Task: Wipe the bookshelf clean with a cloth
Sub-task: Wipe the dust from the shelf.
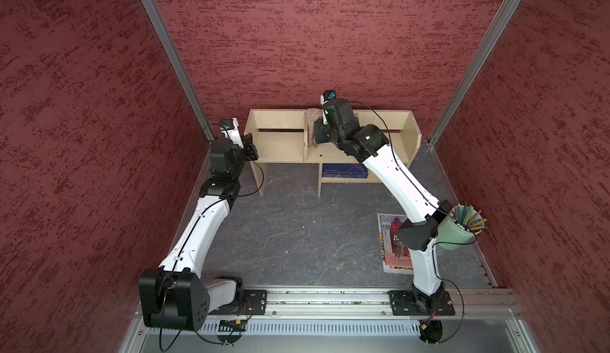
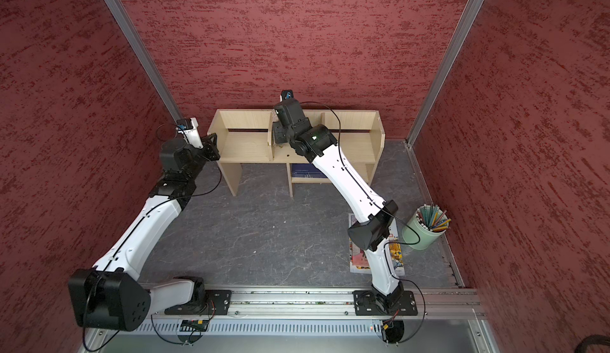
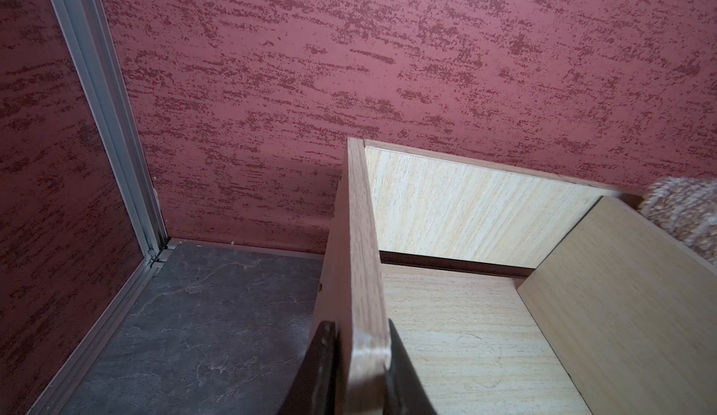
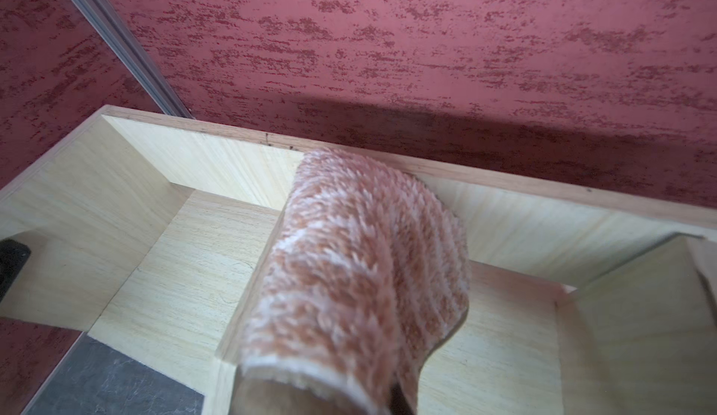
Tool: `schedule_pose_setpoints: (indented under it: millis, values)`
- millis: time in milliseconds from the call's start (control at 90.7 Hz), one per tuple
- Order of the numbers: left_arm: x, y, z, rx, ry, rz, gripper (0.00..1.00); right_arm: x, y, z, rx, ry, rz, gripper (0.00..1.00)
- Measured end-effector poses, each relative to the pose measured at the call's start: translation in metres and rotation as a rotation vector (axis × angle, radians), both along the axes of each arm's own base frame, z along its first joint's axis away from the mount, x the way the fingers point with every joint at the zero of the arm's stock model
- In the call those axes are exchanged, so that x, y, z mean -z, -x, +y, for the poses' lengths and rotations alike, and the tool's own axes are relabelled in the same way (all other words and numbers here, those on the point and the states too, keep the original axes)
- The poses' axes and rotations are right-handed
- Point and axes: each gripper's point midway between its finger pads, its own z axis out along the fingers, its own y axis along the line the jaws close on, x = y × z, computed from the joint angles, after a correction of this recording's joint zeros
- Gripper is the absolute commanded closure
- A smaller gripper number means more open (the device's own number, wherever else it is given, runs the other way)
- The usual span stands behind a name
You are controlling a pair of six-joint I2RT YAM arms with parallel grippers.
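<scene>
At upper centre in a top view, your right tool (image 1: 319,134) clamps the cloth (image 1: 313,117), draped up-frame over the bookshelf (image 1: 280,145) divider (image 1: 305,150).

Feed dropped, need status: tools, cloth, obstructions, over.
Left tool clamped on bookshelf side panel. Right tool shut on cloth, draped over left divider. Blue book on lower shelf.

The bookshelf (image 1: 280,143) is pale blond wood-grain; the cloth (image 4: 361,261) on it tan mottled with white (faintly striped); the table (image 1: 297,235) under it dark grey, pale-veined; the wall (image 1: 297,37) behind it maroon, darker-flecked.
</scene>
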Motion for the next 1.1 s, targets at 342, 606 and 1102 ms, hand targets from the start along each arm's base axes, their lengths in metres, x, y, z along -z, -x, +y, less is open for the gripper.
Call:
schedule_pose_setpoints:
  millis: [342, 606, 1102]
  values:
    - [0.0, 0.0, 0.0, -0.001, 0.0, 0.0, 1.0, 0.007, 0.004, -0.068, 0.202, 0.127, 0.016, 1.0]
    - [0.0, 0.0, 0.0, -0.001, 0.0, 0.0, 1.0, 0.041, 0.033, -0.092, 0.229, 0.165, 0.099, 1.0]
    - [0.0, 0.0, 0.0, -0.001, 0.0, 0.0, 1.0, 0.08, 0.05, -0.008, -0.014, -0.014, 0.191, 1.0]
